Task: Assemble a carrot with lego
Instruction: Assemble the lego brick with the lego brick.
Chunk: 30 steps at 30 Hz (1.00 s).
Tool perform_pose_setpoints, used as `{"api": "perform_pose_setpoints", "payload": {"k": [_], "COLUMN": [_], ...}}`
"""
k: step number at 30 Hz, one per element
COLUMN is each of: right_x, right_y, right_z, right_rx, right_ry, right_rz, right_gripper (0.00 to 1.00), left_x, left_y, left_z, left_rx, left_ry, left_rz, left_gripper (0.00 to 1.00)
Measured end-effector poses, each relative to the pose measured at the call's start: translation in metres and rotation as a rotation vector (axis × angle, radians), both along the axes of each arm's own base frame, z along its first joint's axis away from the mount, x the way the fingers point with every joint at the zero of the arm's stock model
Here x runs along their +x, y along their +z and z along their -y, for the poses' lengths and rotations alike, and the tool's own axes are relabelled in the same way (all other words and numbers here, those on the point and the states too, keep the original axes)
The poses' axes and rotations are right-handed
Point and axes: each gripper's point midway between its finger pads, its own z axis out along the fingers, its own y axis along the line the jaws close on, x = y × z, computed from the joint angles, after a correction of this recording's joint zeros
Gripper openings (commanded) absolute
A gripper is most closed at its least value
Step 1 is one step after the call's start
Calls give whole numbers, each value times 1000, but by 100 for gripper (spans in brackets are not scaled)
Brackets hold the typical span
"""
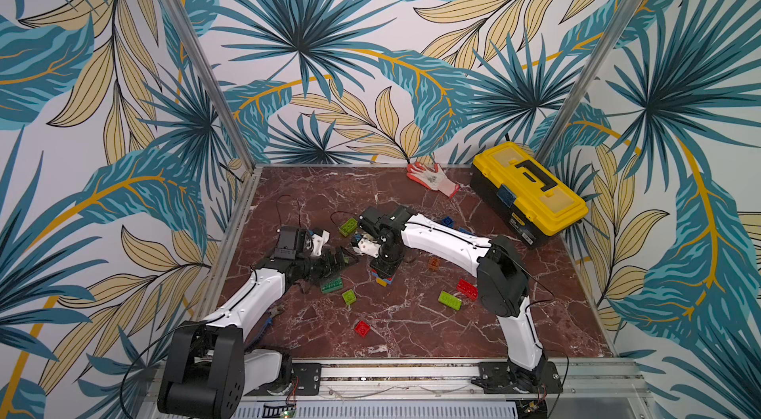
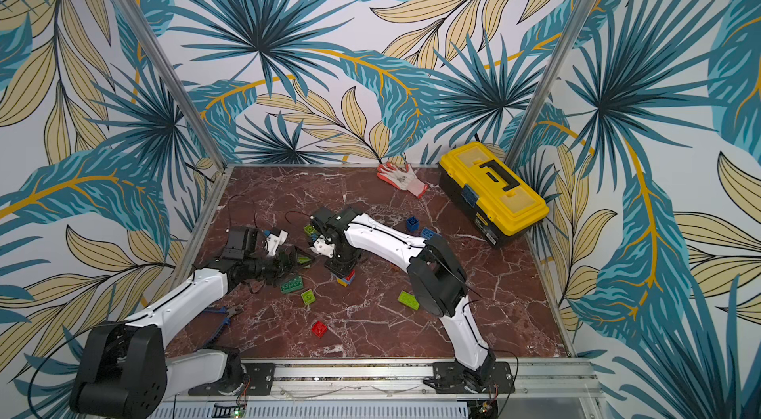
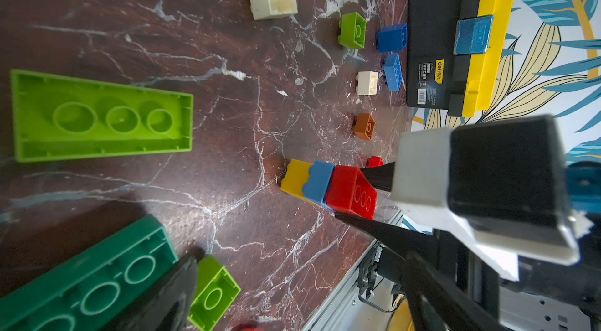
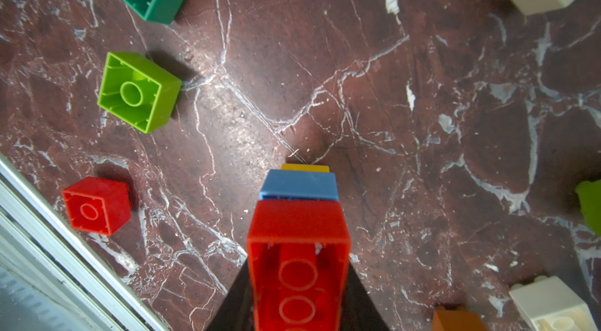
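Red lego (image 4: 297,248) between right jaws (left jaws wide)

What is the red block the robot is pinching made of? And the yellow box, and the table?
Red block: looks like hard, glossy plastic; moulded tubes and thin walls show in its hollow underside. Yellow box: seemingly plastic too, smooth yellow lid on a black body. Table: looks like polished dark-red marble with white veins, maybe only a printed sheet.
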Motion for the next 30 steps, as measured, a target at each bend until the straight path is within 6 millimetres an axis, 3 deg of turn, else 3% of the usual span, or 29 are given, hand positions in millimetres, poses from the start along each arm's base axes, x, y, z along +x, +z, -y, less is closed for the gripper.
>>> {"api": "perform_pose_setpoints", "payload": {"k": [22,30], "right_x": [-2,-1], "right_y": [-9,-5], "right_z": [-1,-1], "right_rx": [-21,-3], "right_ry": [-17,78], "right_rz": [77,107], "right_gripper": [19,23], "left_x": [0,-1], "left_y": [0,0], "left_z": [0,0], "left_rx": [0,0], "left_ry": [0,-4], "left_rz": [2,0], "left_gripper": [99,100]}}
